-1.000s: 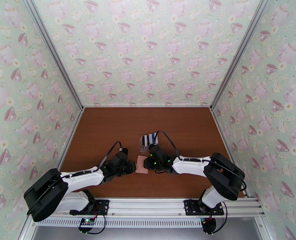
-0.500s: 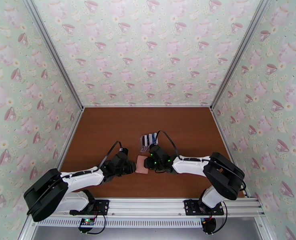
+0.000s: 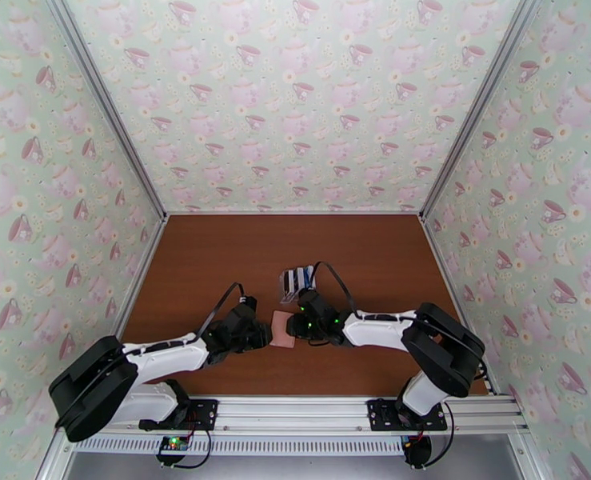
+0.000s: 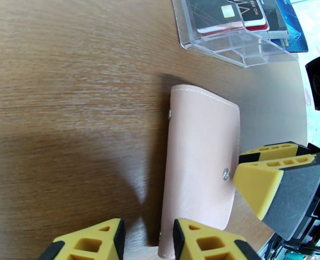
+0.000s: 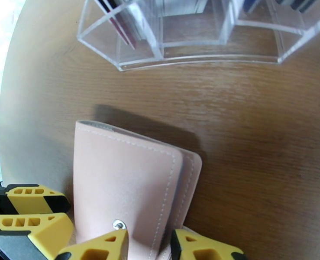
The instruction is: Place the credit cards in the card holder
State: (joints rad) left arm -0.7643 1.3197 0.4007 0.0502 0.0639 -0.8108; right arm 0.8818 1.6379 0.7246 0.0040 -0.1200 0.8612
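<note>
Clear plastic rack (image 5: pixel 190 37) stands on wooden table (image 5: pixel 255 126)

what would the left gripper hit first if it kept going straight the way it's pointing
The card holder: its near end lies right at the left gripper, nothing before it, though depth is hard to judge.

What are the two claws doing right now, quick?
Left gripper: open, jaws apart, straddling a corner of the pink card holder; no grip visible.
Right gripper: open, jaws apart over its snap-button edge; no grip visible.
</note>
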